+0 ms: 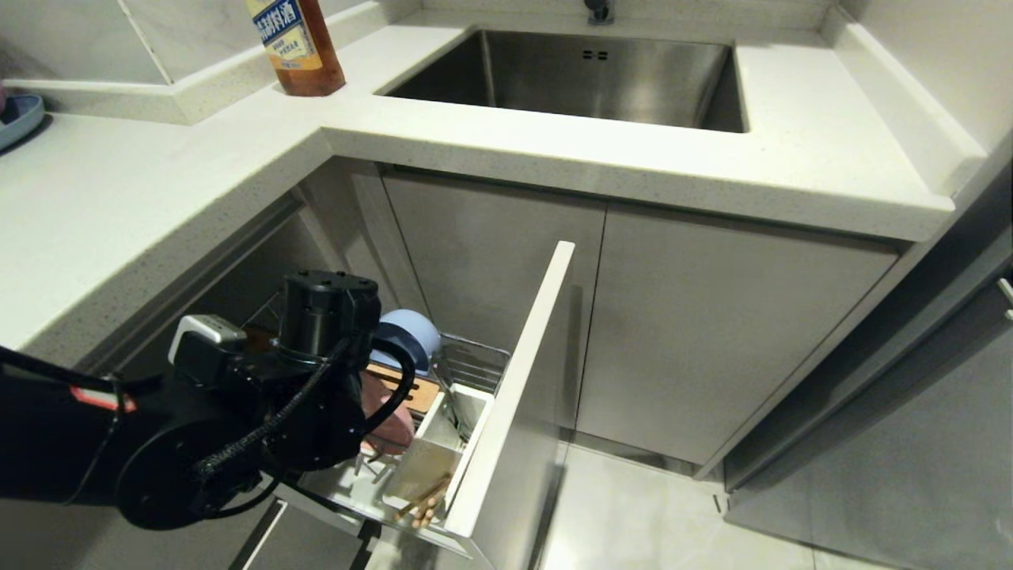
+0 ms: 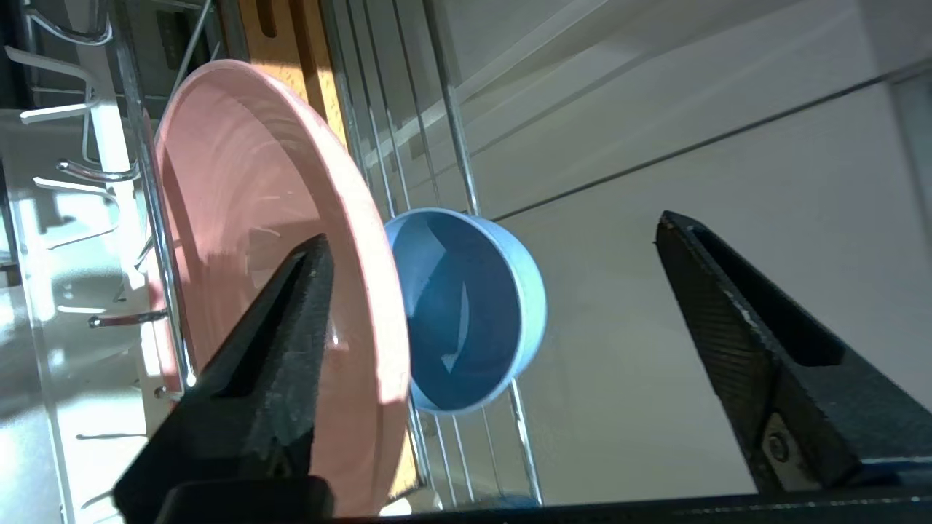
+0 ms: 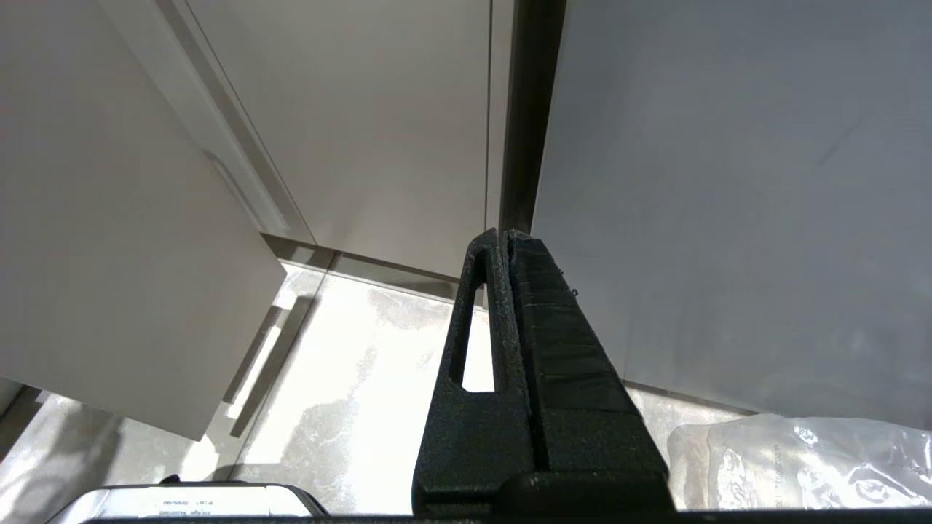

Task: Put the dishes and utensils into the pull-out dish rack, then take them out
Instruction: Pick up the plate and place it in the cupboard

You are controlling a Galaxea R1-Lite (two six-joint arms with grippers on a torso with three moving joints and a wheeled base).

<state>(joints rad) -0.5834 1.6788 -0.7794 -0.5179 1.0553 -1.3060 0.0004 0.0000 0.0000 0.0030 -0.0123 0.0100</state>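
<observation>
Head view showed the pull-out dish rack (image 1: 475, 360), chrome wire behind a pale flat front panel, drawn out below the speckled countertop (image 1: 554, 150). Inside the rack, the smooth pale-pink plate (image 2: 240, 218) stood on edge against the slotted wooden strip (image 2: 291, 44), with the round light-blue bowl (image 2: 466, 309) just behind it, tipped on its side. Wooden chopsticks (image 1: 423, 503) leaned in the white rectangular utensil cup (image 1: 439, 455) by the front panel. The left gripper (image 2: 495, 247) hung over the rack, its ridged black fingers spread wide and gripping nothing; one finger overlapped the plate's face. The right gripper (image 3: 507, 236) sat pressed together, away from the rack, near cabinet doors.
</observation>
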